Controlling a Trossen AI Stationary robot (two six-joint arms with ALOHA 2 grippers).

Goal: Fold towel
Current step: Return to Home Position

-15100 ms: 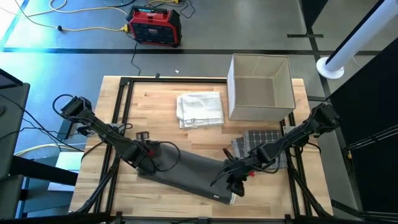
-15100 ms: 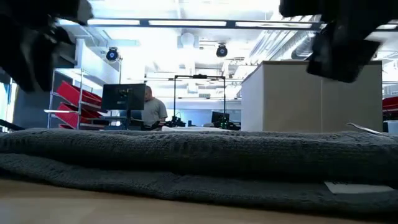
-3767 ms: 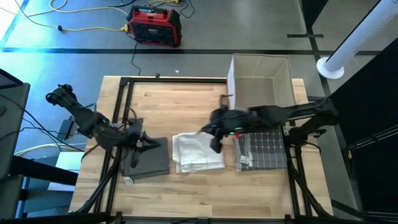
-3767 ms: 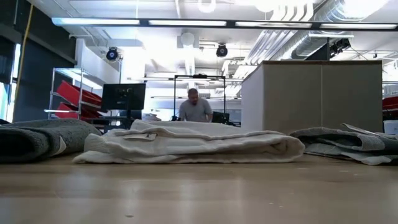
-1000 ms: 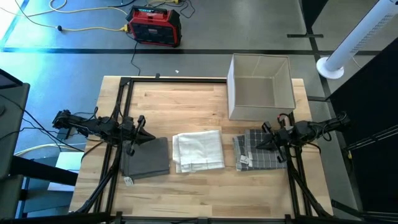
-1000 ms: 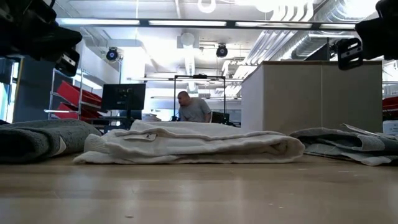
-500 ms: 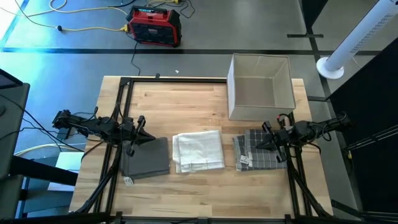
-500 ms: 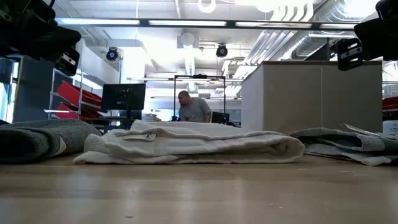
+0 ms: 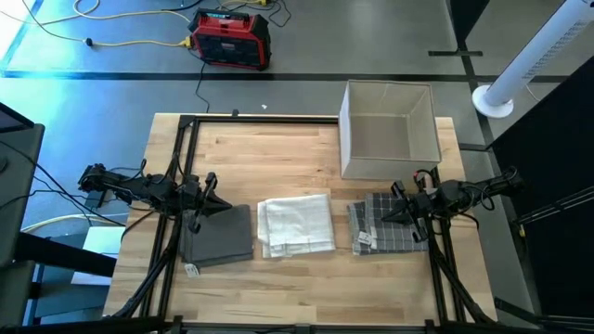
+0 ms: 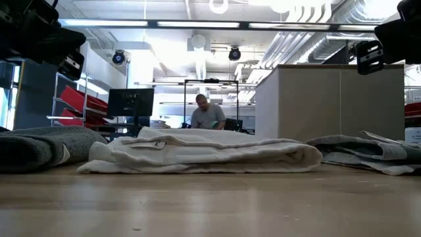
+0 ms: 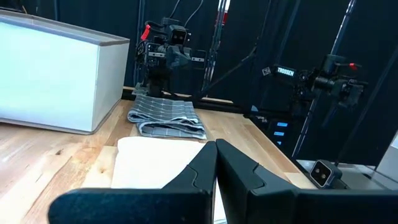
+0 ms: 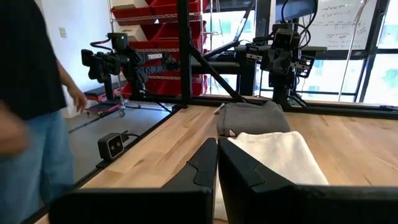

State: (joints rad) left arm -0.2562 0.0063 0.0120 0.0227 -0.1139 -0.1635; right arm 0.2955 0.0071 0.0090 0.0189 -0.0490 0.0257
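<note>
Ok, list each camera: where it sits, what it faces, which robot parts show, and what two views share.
High: overhead, straight down on table, left arm, right arm.
Low: table height, facing white towel and box; arms at upper corners.
Left wrist: behind the shut left gripper, facing the right arm.
Right wrist: behind the shut right gripper, facing the left arm.
Both wrist views show the white towel.
</note>
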